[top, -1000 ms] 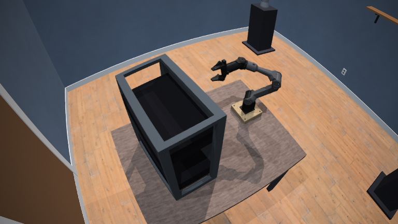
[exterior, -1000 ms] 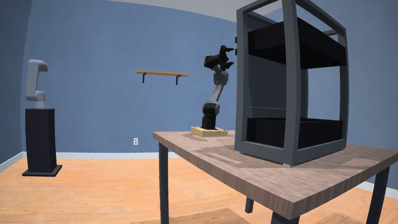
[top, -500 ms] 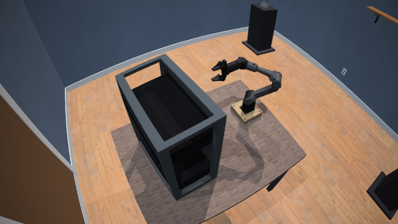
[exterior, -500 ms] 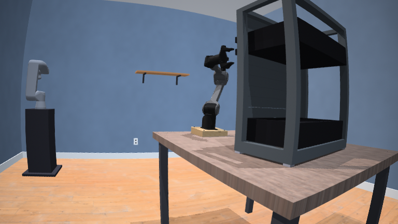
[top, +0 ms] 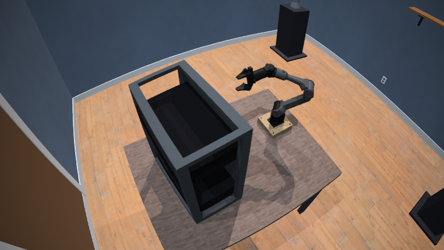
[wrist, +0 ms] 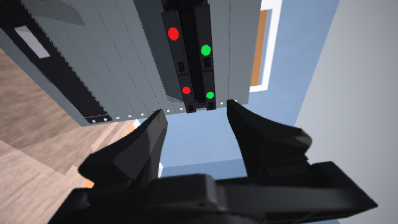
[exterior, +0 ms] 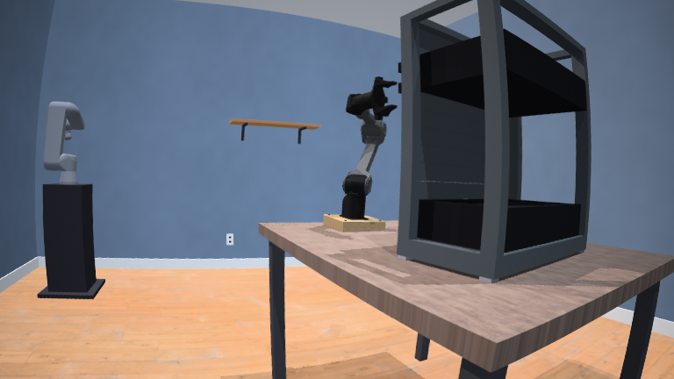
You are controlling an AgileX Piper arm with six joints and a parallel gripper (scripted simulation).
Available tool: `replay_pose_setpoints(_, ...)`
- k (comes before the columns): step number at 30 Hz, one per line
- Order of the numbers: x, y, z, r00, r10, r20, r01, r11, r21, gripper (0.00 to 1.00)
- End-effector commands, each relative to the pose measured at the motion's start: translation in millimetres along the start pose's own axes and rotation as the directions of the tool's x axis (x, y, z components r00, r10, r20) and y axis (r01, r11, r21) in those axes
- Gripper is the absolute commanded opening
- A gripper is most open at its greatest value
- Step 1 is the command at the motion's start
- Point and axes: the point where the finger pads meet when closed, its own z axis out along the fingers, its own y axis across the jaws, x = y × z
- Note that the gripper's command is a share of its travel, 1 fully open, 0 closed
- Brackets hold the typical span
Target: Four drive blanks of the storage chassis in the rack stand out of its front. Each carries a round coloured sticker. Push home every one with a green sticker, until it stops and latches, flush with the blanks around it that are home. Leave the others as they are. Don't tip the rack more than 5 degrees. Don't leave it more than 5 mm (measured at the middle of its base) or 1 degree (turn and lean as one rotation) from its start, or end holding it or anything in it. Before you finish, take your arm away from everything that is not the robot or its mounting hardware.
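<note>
Rack [top: 156, 124] [exterior: 495, 141] [wrist: 115, 60]: nearest the top camera, upright on the table [top: 310, 155] [exterior: 518, 306] [wrist: 30, 150], its front turned toward the arm's side.
Storage chassis [top: 186, 114] [exterior: 541, 75] [wrist: 195, 50]: the dark box high in the rack, its drive blanks facing the claw.
Upper green-stickered blank [wrist: 206, 37]: out of the front in the wrist view, by my reading; still to be pushed home.
Lower green-stickered blank [wrist: 209, 82]: below it in that view, also apparently proud and still to do.
Red-stickered blanks [wrist: 176, 52]: two, in the neighbouring column, to be left as they are.
Progress: no green one looks home, so I judge both pushes remain; latching cannot be told from here.
Claw [top: 236, 83] [exterior: 395, 96] [wrist: 195, 111]: spread fully wide, nothing between its fingers, raised before the chassis and apparently apart from it.
Mounting block [top: 273, 133] [exterior: 332, 222]: near the table edge that the rack front faces, in the exterior view toward the table's left corner.
Next move: probably narrow the fingers, line up with one green blank and press straight in.
Risk: a wide finger could catch a red blank; too hard a push could shift or tip the rack.
Finish: withdraw the arm from everything.
</note>
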Motion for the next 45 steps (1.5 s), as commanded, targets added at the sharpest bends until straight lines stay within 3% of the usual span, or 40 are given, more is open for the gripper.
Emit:
replay_pose_setpoints(1,-1,-1,1,1.000,-0.002,-0.001,0.002,1.000,0.001,1.00)
replay_pose_setpoints(19,-16,1,42,1.000,-0.002,0.000,0.002,1.000,0.001,1.00)
replay_pose_setpoints(30,-37,5,97,1.000,-0.002,0.000,0.002,1.000,0.001,1.00)
replay_pose_setpoints(45,-42,5,108,1.000,-0.002,0.000,0.002,1.000,0.001,1.00)
